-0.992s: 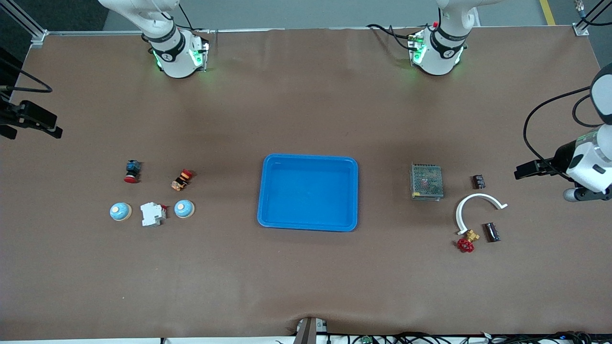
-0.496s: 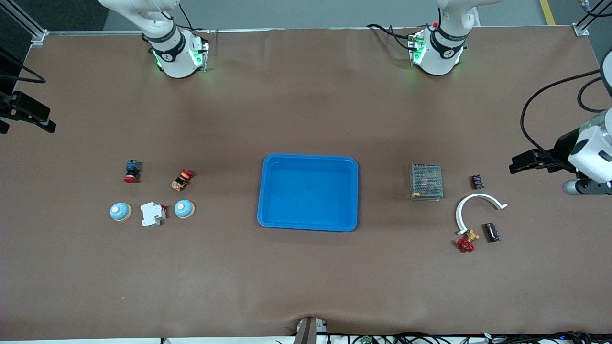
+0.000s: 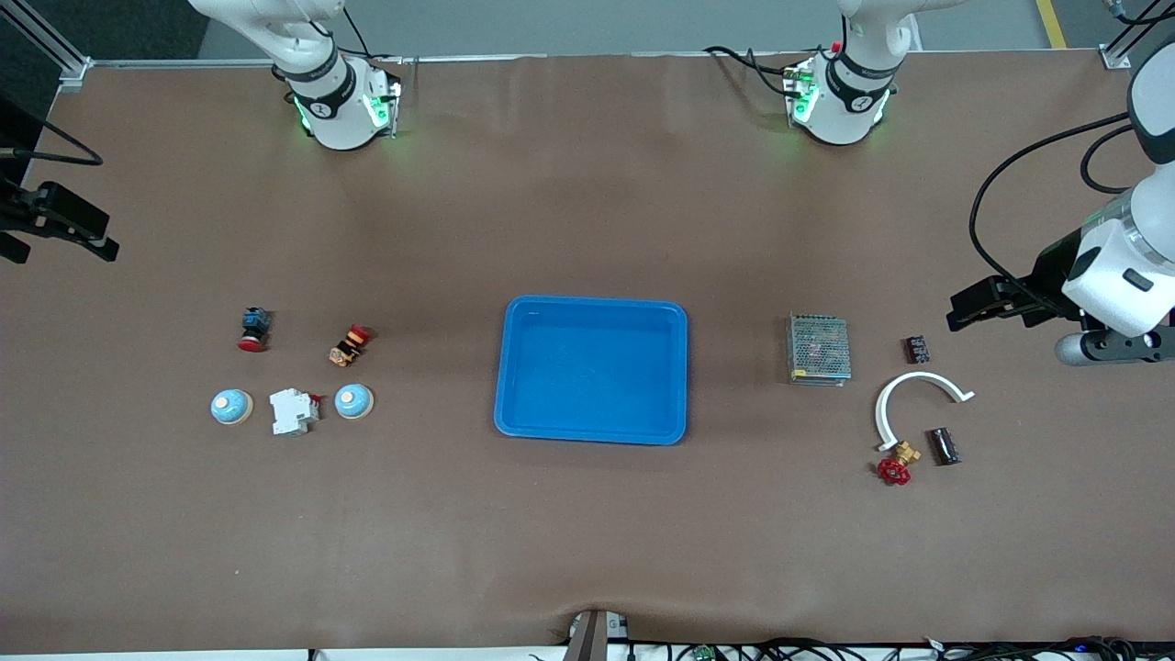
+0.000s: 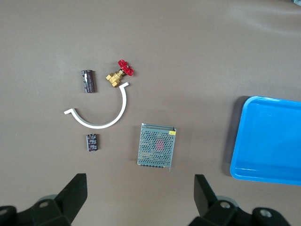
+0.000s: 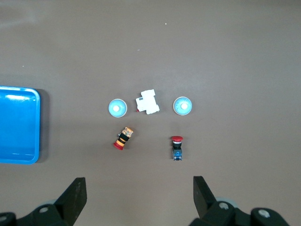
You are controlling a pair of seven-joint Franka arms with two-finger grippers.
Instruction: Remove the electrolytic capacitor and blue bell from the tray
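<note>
The brown table (image 3: 587,514) is carrying one blue tray (image 3: 501,367) at its centre, and nothing is lying in it.

The left gripper (image 4: 139,200) is hanging high over the table, above the left arm's end, at about three o'clock from the tray, with its fingers spread wide and holding nothing. The right gripper (image 5: 138,200) is hanging over the right arm's end, at about nine o'clock from the tray, equally wide open and empty.

At three o'clock from the tray are lying one metal mesh box (image 3: 819,349), one white curved piece (image 3: 904,395), one red-handled valve (image 3: 895,466) and two black capacitors (image 3: 945,446) (image 3: 918,349).

At nine o'clock are sitting one white breaker (image 3: 293,411), two blue bells (image 3: 353,401) (image 3: 230,407) on either side of it, and two push buttons (image 3: 349,345) (image 3: 253,329).
</note>
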